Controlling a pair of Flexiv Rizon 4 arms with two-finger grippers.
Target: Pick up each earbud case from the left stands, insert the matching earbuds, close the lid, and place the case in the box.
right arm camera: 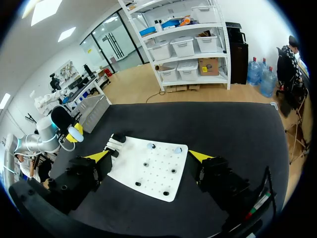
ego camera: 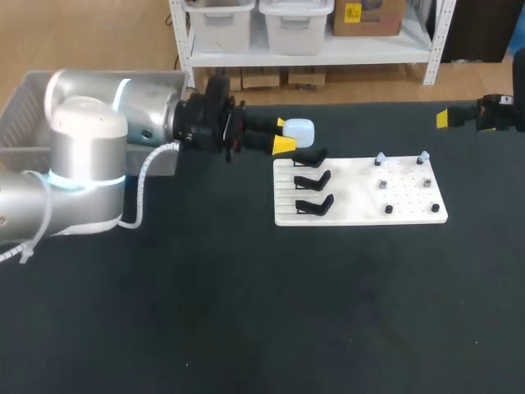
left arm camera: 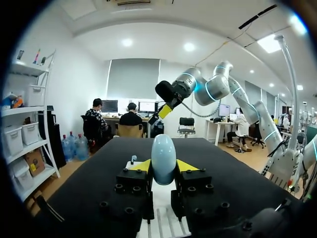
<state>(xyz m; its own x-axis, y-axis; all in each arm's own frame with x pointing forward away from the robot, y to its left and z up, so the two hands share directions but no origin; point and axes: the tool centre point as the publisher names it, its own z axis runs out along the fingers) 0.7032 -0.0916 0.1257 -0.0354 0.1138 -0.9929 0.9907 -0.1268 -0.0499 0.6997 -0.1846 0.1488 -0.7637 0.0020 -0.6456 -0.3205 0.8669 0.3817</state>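
The left wrist view shows the left jaws clenched on the pale blue earbud case (left arm camera: 163,157), a yellow fingertip (left arm camera: 140,165) on each side. The head view places the case by the far left corner of the white board (ego camera: 361,197), near three black stands (ego camera: 312,180).

The right wrist view shows the right jaws released and spread wide. The head view cuts them off at the right edge.

Two pale earbuds (ego camera: 380,158) sit on the far pegs. What the nearer pegs hold is too small to tell. The left arm (ego camera: 82,156) hides much of the grey box (ego camera: 25,107).

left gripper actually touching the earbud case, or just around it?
Touching. The left wrist view shows the earbud case pinched between the two yellow tips of the left gripper, both pressed against its sides with no gap.
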